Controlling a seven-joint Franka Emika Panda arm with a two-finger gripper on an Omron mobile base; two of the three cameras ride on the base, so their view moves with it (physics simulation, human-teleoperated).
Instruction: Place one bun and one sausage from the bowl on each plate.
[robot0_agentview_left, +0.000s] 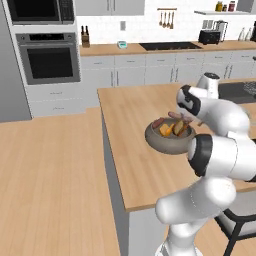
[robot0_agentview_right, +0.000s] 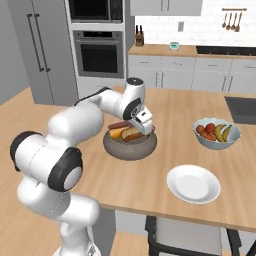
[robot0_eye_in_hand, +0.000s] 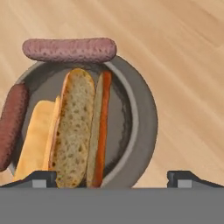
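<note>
The dark grey-brown bowl (robot0_eye_in_hand: 145, 114) sits on the wooden island, seen as bowl (robot0_agentview_left: 162, 142) and bowl (robot0_agentview_right: 129, 148) from the base. Inside lie a split bun (robot0_eye_in_hand: 76, 127) with its crumb facing up and a paler yellow bun (robot0_eye_in_hand: 34, 140) beside it. One sausage (robot0_eye_in_hand: 70, 49) rests across the far rim and a darker sausage (robot0_eye_in_hand: 12, 124) leans on the left wall. My gripper (robot0_eye_in_hand: 113, 179) hovers just above the bowl, open, with nothing between its fingertips (robot0_eye_in_hand: 41, 178); it also shows as gripper (robot0_agentview_right: 145, 130) and gripper (robot0_agentview_left: 181, 127). A white plate (robot0_agentview_right: 193, 184) lies near the island's front edge, right of the bowl.
A pale blue-grey fruit bowl (robot0_agentview_right: 216, 134) with fruit stands right of the dark bowl. A dark chair (robot0_agentview_right: 180, 235) is tucked under the island's near edge. Bare wooden island top (robot0_agentview_left: 130, 107) stretches behind and left of the bowl.
</note>
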